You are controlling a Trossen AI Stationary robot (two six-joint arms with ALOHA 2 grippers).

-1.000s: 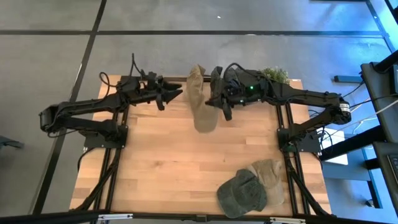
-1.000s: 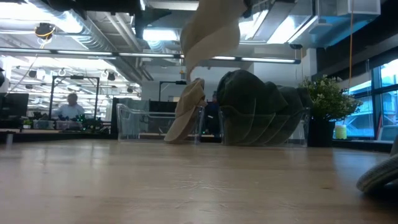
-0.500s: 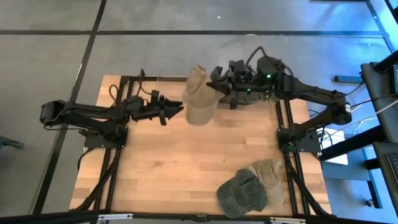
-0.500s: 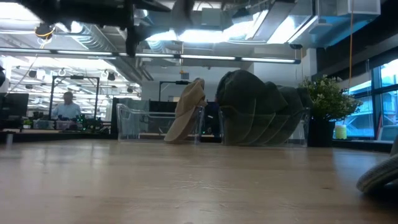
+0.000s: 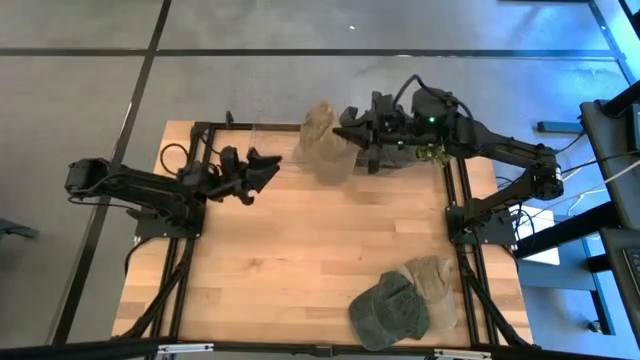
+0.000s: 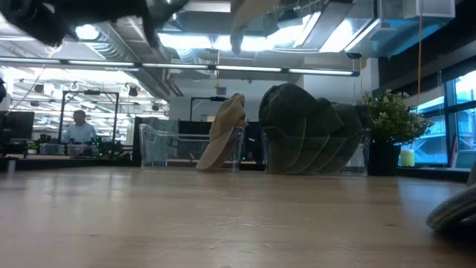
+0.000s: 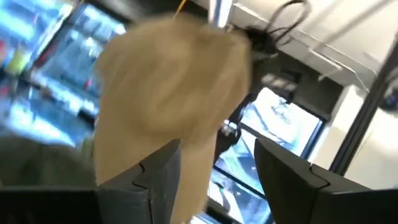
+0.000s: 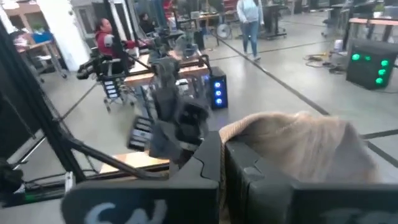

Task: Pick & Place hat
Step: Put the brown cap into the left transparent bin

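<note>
right gripper (image 5: 345,135) pinches the tan hat (image 5: 322,152) aloft by the table's far edge, near the clear bins (image 6: 190,147); left gripper (image 5: 268,164) spread, empty, just beside. Judgement: centre the hat over the bin before letting go
</note>
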